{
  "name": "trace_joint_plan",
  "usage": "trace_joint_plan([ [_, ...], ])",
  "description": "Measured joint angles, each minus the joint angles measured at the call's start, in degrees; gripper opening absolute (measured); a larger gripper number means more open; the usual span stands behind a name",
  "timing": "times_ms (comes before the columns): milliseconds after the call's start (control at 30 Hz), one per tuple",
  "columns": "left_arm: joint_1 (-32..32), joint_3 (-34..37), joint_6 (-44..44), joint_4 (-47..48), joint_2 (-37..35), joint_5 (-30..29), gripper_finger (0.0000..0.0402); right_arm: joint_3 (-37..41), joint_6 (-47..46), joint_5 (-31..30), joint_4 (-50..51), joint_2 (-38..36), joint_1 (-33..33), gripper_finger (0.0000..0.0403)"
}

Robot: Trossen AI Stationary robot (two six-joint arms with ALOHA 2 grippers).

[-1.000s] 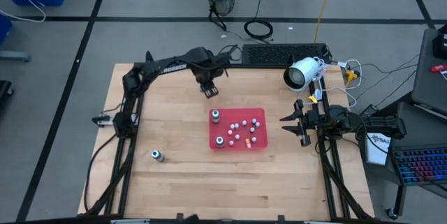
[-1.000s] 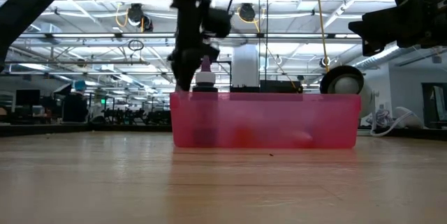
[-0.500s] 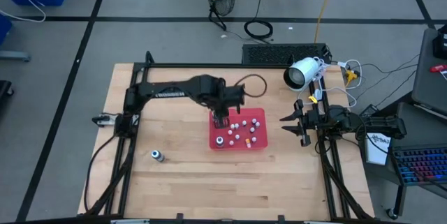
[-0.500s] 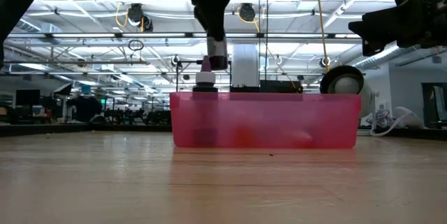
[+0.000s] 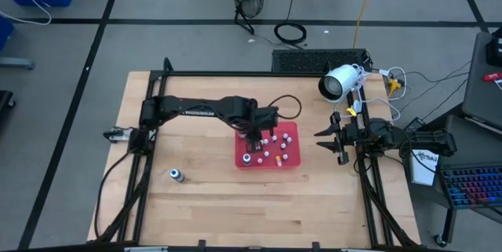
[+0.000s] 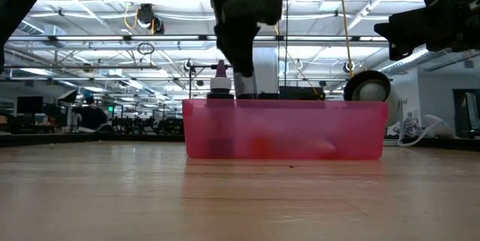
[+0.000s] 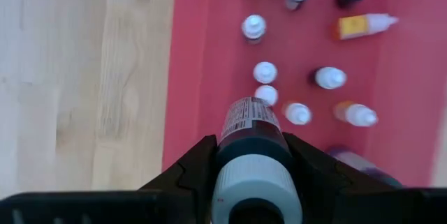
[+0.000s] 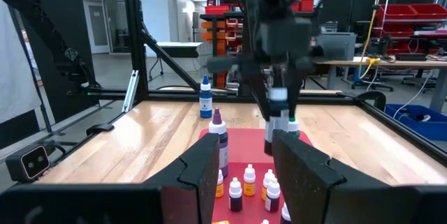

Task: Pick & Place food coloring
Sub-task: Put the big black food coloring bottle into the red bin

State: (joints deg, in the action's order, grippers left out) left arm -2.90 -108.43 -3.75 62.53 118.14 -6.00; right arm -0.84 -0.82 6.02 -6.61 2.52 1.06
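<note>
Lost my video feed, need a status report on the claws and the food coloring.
Left claw shut on a dark bottle, over the red tray. Right claw idle at the table's right edge. One blue bottle alone on the table. Nothing in the way.

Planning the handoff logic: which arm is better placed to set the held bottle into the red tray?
Left. The left gripper already holds a dark bottle directly over the red tray; the right gripper waits empty beside the tray.

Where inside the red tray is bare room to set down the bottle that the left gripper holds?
The left gripper holds a dark bottle over the red tray. The strip along the tray's wall beside the wooden table is bare. The middle is crowded with small bottles, one orange bottle lying down.
</note>
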Motion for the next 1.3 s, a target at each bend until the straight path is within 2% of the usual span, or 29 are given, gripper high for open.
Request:
trace_joint_plan([
  [133,-1.07,3.28,-0.65,-3.05,-0.01,-0.75,0.0141,0.01,0.00,0.00,0.00,0.00,-0.01,0.0126],
  [467,-3.03,9.28,-0.51,-9.61,0.03,4.51,0.0141,0.02,0.00,0.00,0.00,0.00,0.00,0.0126],
  [1133,-3.14,11.59,-2.77,-13.16,0.03,4.48,0.0141,0.00,0.00,0.00,0.00,0.00,-0.01,0.0126],
  [1200,-3.14,11.59,-2.73,-13.16,0.03,4.48,0.0155,0.01,0.00,0.00,0.00,0.00,-0.01,0.0126],
  [1300,-3.14,11.59,-2.75,-13.16,0.03,4.46,0.0210,0.00,0.00,0.00,0.00,0.00,0.00,0.0126],
])
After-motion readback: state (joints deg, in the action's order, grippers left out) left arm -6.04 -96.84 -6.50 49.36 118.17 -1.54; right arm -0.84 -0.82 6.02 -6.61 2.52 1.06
